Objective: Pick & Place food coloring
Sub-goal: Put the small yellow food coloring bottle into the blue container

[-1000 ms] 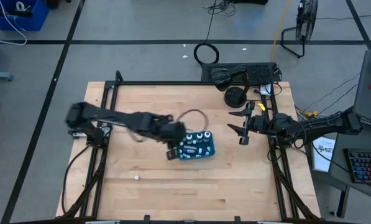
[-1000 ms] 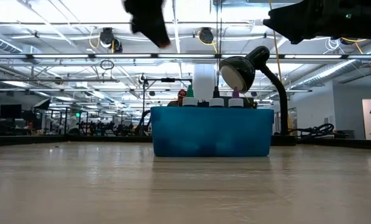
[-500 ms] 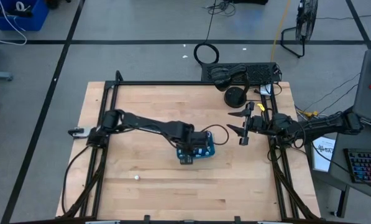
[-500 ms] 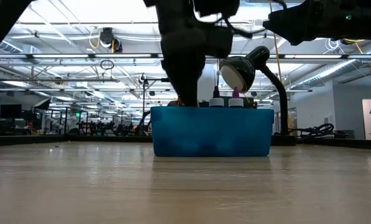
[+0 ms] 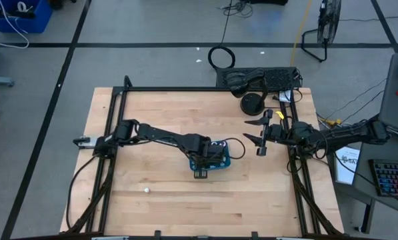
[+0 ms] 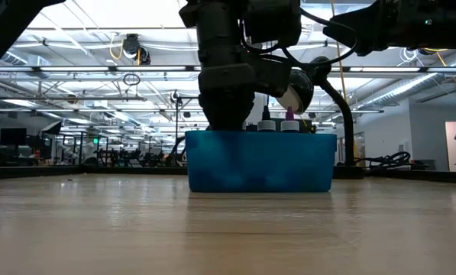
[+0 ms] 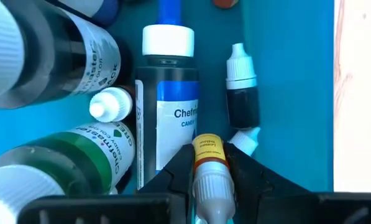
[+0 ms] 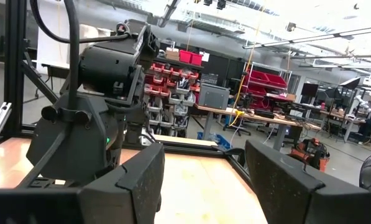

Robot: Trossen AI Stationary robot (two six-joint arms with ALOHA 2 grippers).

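A teal box point(image 5: 223, 162) stands mid-table and holds several food coloring bottles with white caps. In the left wrist view a blue-labelled bottle point(image 7: 168, 106), a green one point(image 7: 73, 165) and a small dark dropper bottle point(image 7: 241, 96) show in it. My left gripper point(image 7: 213, 180) reaches down into the box's left end point(image 6: 212, 153), shut on a small yellow-labelled bottle point(image 7: 211, 163). My right gripper point(image 5: 256, 135) hangs open above the table's right side, holding nothing. My left gripper pinches the small yellow-labelled bottle's body point(image 7: 210, 152) between its two fingers point(image 7: 179, 171). The fingers come from above and point down into the box. The bottle stands along the fingers, beside the blue-labelled bottle. Whether its lower end rests on the box floor, I cannot tell.
A black desk lamp point(image 5: 252, 103) stands at the table's far right, behind the box in the low view. A small white speck point(image 5: 146, 189) lies on the wood near the front left. Bare wood stretches in front of the box.
My left gripper has come down from high above the table into the teal box, moving a little toward the table's right edge, and has turned somewhat. It now stands low among the bottles. The box has stayed in place.
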